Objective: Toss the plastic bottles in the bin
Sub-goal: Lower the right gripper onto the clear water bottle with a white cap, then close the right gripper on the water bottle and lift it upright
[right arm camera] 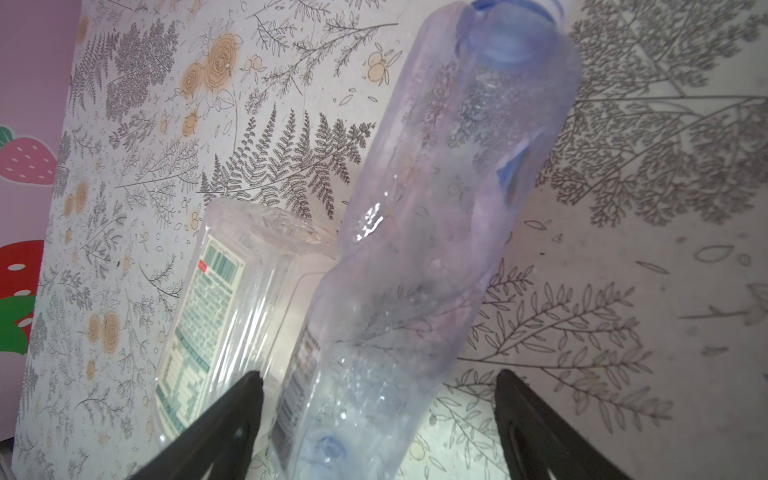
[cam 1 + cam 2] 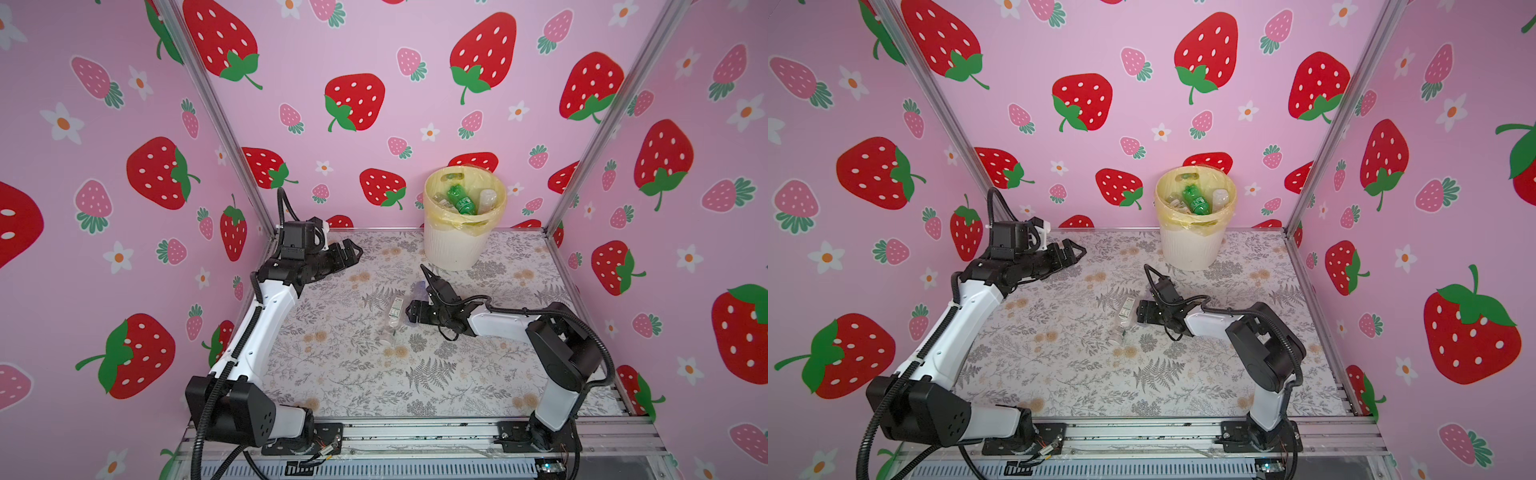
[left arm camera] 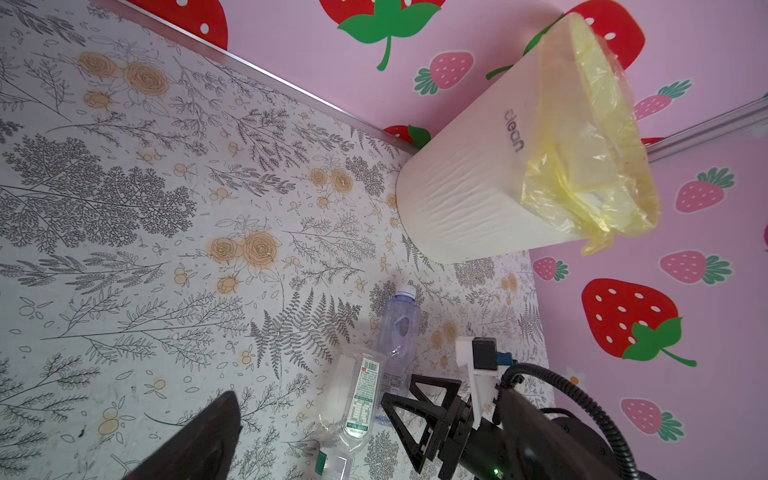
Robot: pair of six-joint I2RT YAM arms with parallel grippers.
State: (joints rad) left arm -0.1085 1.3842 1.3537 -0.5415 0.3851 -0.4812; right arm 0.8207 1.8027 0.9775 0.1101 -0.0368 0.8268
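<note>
Right gripper (image 1: 378, 376) fingers stand wide astride the pale-blue translucent plastic bottle (image 1: 436, 208) on the tabletop (image 2: 353, 374) in front of the cream ribbed bin (image 2: 453, 249), left gripper (image 2: 351, 252) fingers wide too; risk: closing may snag the abutting clear labelled bottle (image 1: 232, 299) or squirt the blue one out.

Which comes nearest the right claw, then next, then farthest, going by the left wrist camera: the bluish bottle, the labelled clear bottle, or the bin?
1. Bluish bottle: lying on the table, one end between the right claw's fingers.
2. Labelled clear bottle: alongside it, just outside one finger.
3. Bin: standing off by the back wall.
</note>
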